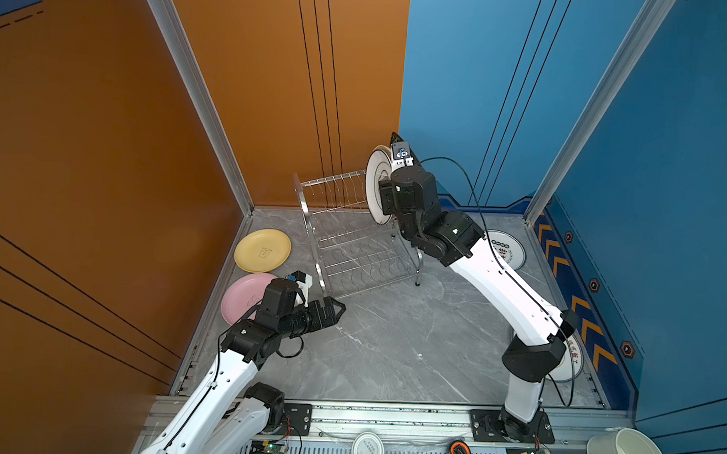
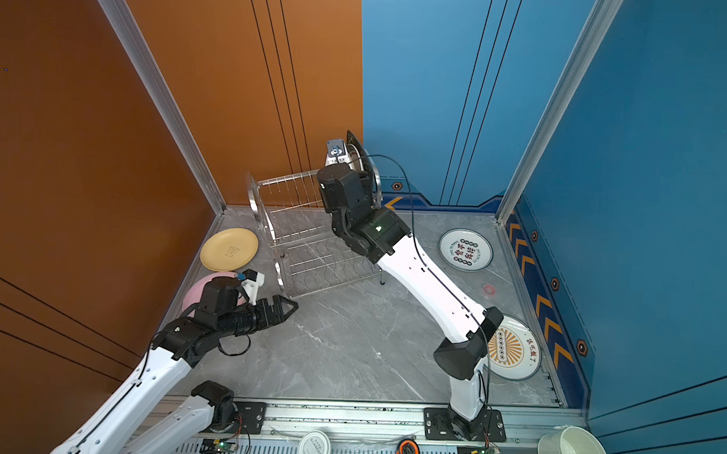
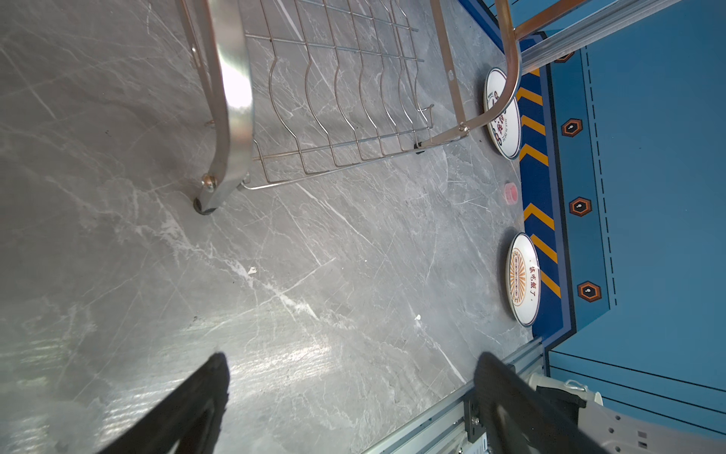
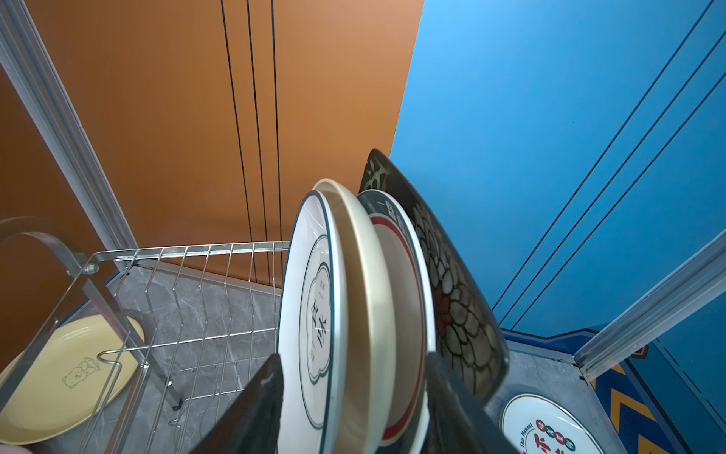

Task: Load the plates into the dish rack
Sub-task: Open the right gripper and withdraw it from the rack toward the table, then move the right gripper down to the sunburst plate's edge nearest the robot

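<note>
My right end effector (image 4: 352,357) stands spread astride the white green-rimmed plate (image 4: 314,314) and the beige plate (image 4: 365,295), both upright in the upper tier of the dish rack (image 4: 188,249). My left end effector (image 3: 351,359) hangs spread wide and empty near the dish rack's front foot.

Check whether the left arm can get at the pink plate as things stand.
Probably yes: the pink plate lies flat and uncovered beneath that arm's wrist; the left pincer is open and empty, though pointing away.

There are a yellow plate (image 1: 262,250), a pink plate (image 1: 243,298) and a black floral plate (image 4: 455,298).
</note>
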Controlling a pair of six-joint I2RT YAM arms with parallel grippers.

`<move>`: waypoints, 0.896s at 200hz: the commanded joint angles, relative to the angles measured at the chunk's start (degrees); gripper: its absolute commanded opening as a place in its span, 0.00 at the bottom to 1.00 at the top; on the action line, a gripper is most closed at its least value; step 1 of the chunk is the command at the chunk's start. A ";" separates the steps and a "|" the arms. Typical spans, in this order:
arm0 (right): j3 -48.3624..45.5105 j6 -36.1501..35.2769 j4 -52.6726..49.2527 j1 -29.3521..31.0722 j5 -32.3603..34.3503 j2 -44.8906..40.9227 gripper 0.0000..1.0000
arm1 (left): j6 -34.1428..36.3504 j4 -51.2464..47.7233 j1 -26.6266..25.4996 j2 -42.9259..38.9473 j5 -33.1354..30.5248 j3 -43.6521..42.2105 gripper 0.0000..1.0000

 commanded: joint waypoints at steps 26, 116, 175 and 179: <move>-9.07 8.95 -8.60 1.59 -3.09 -10.34 0.59 | -0.09 -1.35 -1.24 -0.32 -1.15 1.21 0.98; -37.00 23.79 -12.80 0.26 -6.93 -32.54 0.61 | 0.30 -1.19 -4.69 1.59 -2.41 1.16 0.98; -51.23 29.87 -16.99 -8.49 -10.63 -44.64 0.62 | 1.83 -1.20 -5.32 3.66 -1.81 2.27 0.98; -52.49 30.12 -17.27 -9.23 -10.94 -45.44 0.62 | 1.92 -1.14 -5.38 3.86 -1.70 2.36 0.98</move>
